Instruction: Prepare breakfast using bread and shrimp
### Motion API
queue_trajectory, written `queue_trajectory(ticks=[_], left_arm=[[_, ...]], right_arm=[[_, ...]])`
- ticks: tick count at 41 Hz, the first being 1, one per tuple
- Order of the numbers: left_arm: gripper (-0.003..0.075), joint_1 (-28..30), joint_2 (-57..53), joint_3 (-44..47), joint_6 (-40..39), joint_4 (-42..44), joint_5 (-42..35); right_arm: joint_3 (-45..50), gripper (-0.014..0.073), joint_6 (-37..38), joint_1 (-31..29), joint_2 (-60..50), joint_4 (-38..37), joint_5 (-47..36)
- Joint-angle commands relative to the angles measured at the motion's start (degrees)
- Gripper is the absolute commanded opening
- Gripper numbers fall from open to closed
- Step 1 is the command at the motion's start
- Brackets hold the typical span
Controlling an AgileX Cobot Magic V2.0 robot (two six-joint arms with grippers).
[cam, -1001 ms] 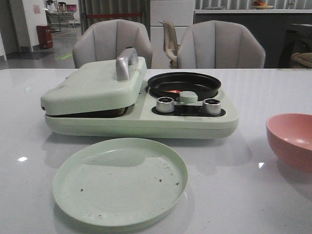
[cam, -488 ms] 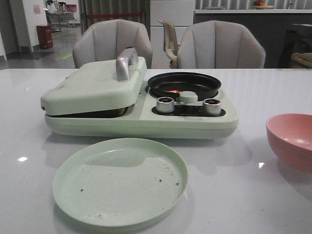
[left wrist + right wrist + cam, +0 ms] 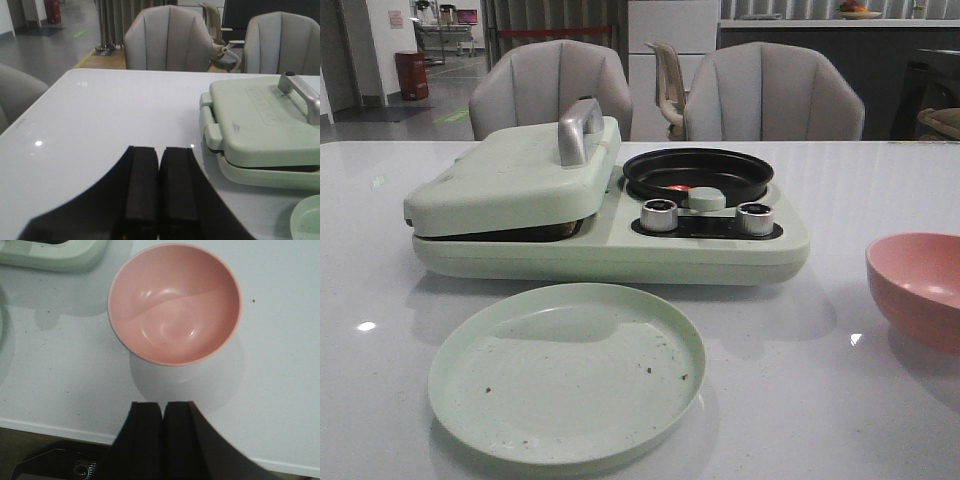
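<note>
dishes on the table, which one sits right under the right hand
The pink bowl, empty, directly beyond the shut right hand. The green plate lies in front of the cooker instead.

Plate [image 3: 566, 372] lies before the cooker [image 3: 610, 240]; bowl [image 3: 918, 286] at right.

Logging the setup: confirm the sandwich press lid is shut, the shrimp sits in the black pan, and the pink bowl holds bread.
One error: the pink bowl is empty, as the right wrist view shows. The lid is down and the shrimp sits in the black pan.
</note>
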Motion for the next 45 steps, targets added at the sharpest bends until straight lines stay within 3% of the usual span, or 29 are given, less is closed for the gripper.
queue_trajectory(ticks=[1, 10, 45], left_arm=[[0.0101, 1.2, -3.7, 3.4, 0.0, 0.1, -9.2], [0.0101, 1.8, -10.2, 10.8, 0.0, 0.2, -13.0], [0.0101, -0.4, -10.1, 10.7, 0.0, 0.3, -14.8]], right_arm=[[-1.4, 0.0036, -0.3, 0.0, -0.6, -0.5, -3.5], [-1.4, 0.0036, -0.3, 0.0, -0.6, -0.5, -3.5], [-1.4, 0.0036, -0.3, 0.0, -0.6, -0.5, -3.5]])
